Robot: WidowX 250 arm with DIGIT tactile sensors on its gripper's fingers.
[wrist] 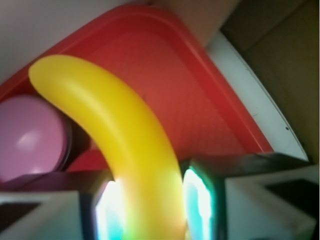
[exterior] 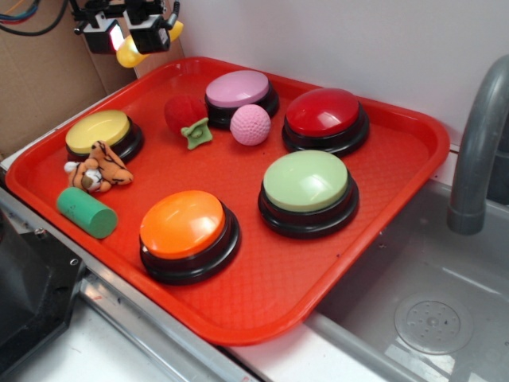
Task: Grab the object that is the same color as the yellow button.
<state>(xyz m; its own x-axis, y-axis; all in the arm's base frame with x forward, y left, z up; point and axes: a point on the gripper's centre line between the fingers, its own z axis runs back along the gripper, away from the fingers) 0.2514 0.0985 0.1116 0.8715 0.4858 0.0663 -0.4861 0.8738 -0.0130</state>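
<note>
Yellow banana (wrist: 130,165) clamped in the tool (exterior: 137,40) (lifted above tray (exterior: 262,310)); pink button (wrist: 30,137) nearby below.

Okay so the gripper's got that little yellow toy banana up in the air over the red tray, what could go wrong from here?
Two risks stand out.

1. The gripper holds the smooth yellow plastic banana near one end only, so the curved body sticking out could pivot or slip free.

2. The banana hangs above the back corner of the red plastic tray. If dropped, it might land on the purple-capped round button or bounce over the rim.
</note>
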